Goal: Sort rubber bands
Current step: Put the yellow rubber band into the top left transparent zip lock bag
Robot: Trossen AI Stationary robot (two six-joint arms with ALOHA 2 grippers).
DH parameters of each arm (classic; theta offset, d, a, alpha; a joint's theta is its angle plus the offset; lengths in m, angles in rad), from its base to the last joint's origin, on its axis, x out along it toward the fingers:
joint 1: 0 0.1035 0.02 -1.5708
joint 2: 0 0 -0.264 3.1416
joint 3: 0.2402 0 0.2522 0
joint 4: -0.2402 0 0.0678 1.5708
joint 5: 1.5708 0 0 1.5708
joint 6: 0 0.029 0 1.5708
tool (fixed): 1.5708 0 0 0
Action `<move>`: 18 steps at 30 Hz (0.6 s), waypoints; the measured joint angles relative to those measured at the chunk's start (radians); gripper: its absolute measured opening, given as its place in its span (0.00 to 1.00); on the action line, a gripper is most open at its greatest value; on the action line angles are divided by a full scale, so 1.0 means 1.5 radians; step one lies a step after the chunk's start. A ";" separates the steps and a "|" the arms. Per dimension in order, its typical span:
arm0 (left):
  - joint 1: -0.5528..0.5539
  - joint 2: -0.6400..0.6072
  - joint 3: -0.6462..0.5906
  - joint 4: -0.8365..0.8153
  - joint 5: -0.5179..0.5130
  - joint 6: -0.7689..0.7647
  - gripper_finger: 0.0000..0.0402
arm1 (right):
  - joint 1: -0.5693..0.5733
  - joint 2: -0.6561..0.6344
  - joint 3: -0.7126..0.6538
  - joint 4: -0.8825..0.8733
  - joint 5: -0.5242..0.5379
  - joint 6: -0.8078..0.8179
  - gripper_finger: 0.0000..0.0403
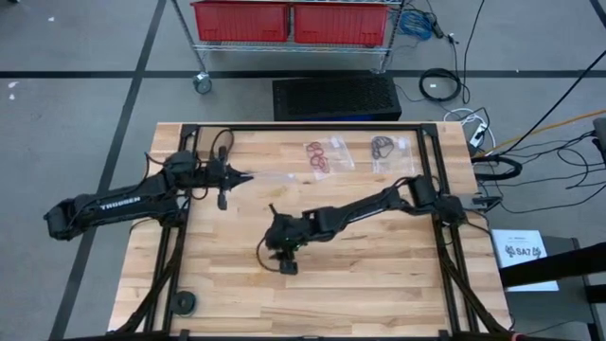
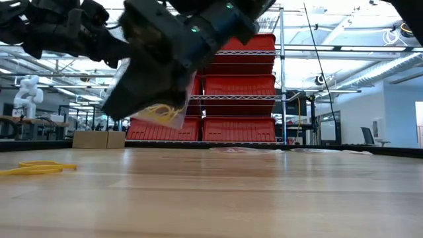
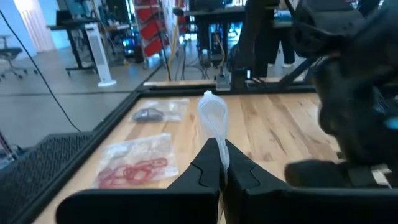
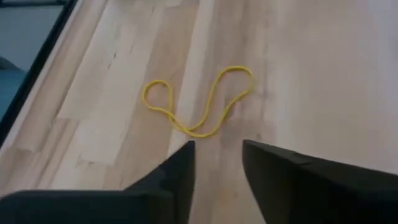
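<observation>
A yellow rubber band (image 4: 198, 101) lies flat, long axis nine-to-three; right gripper (image 4: 217, 158) narrowly parted above it, left gripper (image 3: 217, 163) pinching clear bag (image 3: 213, 118); arm reads "TROSSEN" (image 1: 120, 201).

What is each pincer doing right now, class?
Left pincer: shut on a clear plastic bag.
Right pincer: open, empty, over a yellow rubber band.

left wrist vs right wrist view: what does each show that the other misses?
Left wrist only: left gripper shut on a clear bag; bagged red bands and bagged dark bands lying beyond it. Right wrist only: a yellow rubber band loose on the wood, right gripper with fingers apart just short of it. Both: the wooden table.
</observation>
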 joint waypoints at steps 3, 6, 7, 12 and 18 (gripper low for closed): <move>0.000 -0.015 0.000 -0.001 0.000 0.005 0.00 | 0.009 0.038 0.056 -0.018 0.001 -0.017 0.37; 0.000 -0.025 0.000 -0.002 0.000 0.004 0.00 | 0.017 0.074 0.109 -0.039 0.002 -0.024 0.47; 0.000 -0.027 0.000 -0.006 0.000 0.004 0.00 | 0.019 0.085 0.123 -0.041 0.003 -0.024 0.51; -0.001 -0.029 0.001 -0.015 0.000 -0.003 0.00 | 0.036 0.142 0.197 -0.094 0.065 -0.027 0.62; -0.001 -0.029 0.001 -0.020 0.010 -0.042 0.00 | 0.056 0.209 0.266 -0.118 0.087 -0.017 0.67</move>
